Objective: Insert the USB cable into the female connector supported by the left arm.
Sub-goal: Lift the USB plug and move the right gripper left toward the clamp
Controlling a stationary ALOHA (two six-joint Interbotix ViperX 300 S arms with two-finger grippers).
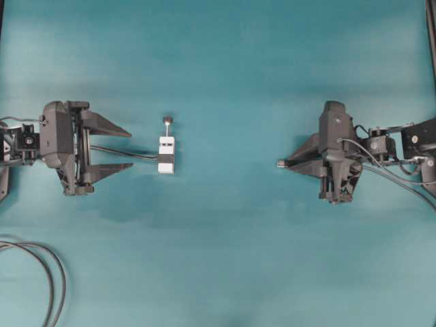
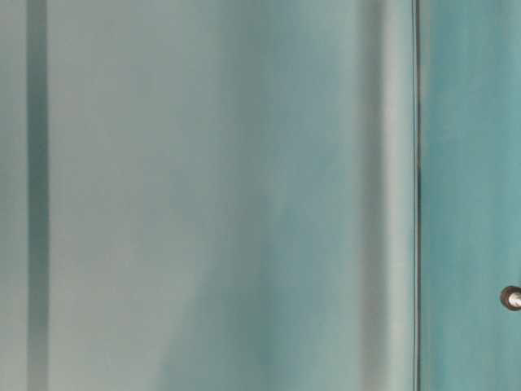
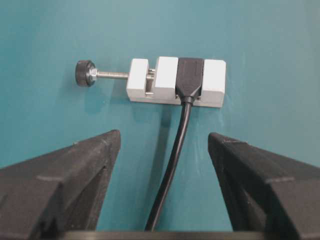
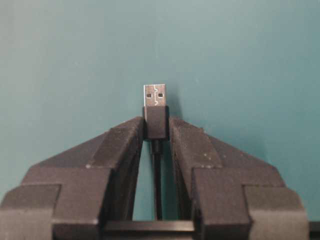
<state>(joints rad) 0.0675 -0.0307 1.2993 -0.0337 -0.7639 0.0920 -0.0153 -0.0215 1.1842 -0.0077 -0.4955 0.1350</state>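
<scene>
The female connector point(image 1: 166, 155) is a black socket clamped in a small white block with a knob-topped post point(image 1: 167, 120), lying on the teal table; its black lead runs back between my left fingers. It also shows in the left wrist view point(image 3: 190, 75). My left gripper point(image 1: 129, 149) is open, its fingertips short of the block and touching nothing. My right gripper point(image 1: 287, 162) is shut on the USB cable's black collar point(image 4: 156, 122), and the silvery plug point(image 4: 155, 95) sticks out past the fingertips toward the block. The plug tip point(image 1: 280, 163) is well apart from the socket.
Thick black looped cables point(image 1: 51, 279) lie at the front left of the table. The right arm's wiring point(image 1: 398, 178) trails off at the right edge. The table-level view is mostly blurred teal, with a small round metal piece point(image 2: 511, 298) at its right edge.
</scene>
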